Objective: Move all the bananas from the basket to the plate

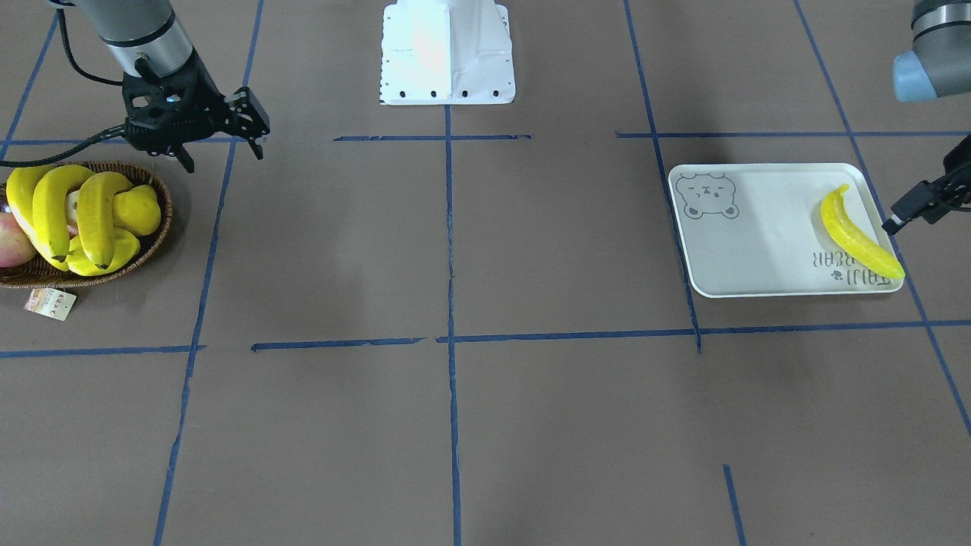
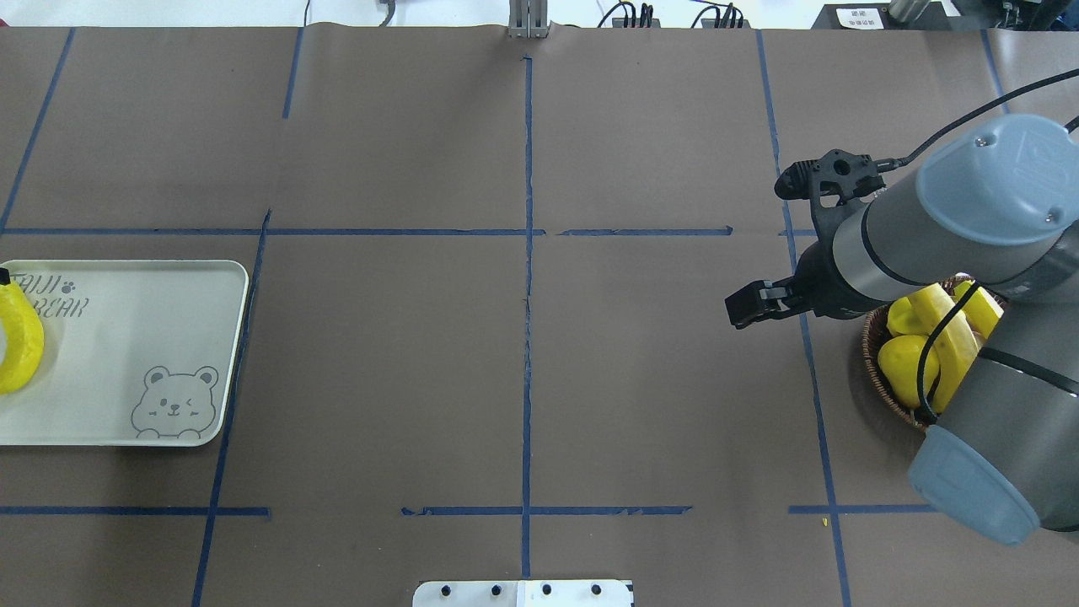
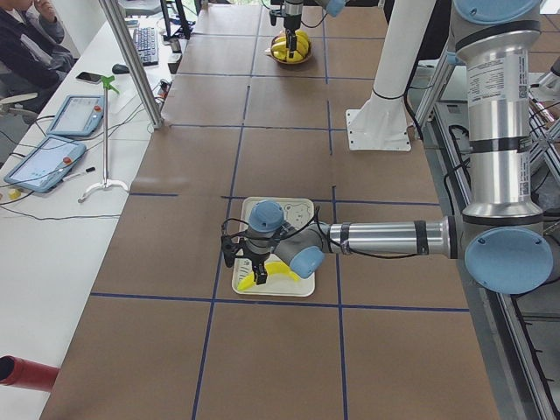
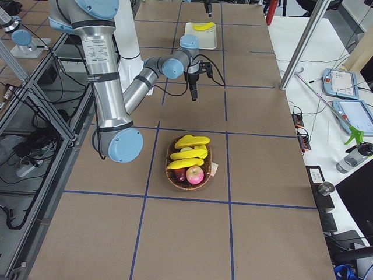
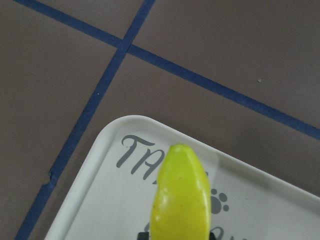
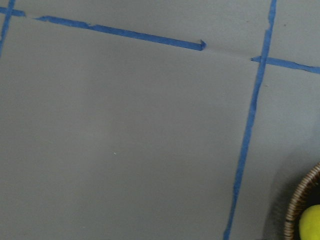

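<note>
One yellow banana lies along the far left side of the off-white bear plate. My left gripper hovers well above it. In the left wrist view the banana runs up from the bottom edge over the plate, with black fingertips showing on both sides, but the gripper is wide open, not shut on it. Three more bananas lie piled in the wicker basket at my right. My right gripper hangs open and empty just beside the basket, on its inner near side, and also shows in the overhead view.
The basket also holds a red apple and a round yellow fruit. A paper tag lies by the basket's far side. The white robot base stands at the table's near middle. Blue tape lines cross the brown table.
</note>
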Available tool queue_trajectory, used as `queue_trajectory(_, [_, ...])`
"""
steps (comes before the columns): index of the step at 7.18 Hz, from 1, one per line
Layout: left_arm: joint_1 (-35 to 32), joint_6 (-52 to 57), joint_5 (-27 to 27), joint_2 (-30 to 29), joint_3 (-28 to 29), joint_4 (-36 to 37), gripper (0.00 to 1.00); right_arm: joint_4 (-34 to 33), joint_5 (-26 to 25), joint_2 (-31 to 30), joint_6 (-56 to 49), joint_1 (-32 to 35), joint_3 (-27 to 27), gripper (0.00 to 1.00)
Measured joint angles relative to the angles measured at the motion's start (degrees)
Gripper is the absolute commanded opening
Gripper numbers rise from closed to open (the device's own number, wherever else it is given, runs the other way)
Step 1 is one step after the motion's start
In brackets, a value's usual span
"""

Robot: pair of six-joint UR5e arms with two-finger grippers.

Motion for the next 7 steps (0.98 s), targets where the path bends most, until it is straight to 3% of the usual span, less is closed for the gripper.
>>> queue_trajectory(4, [-2.0, 2.1, -2.8, -0.3, -1.0, -0.1, 1.0, 1.4, 2.2, -9.1, -11.5, 5.2, 1.1, 1.0])
queue_trajectory(7, [-2.0, 2.3, -2.9, -0.2, -1.3, -0.2, 1.0, 21.7, 6.4, -18.6, -13.5, 8.0, -5.5, 0.99])
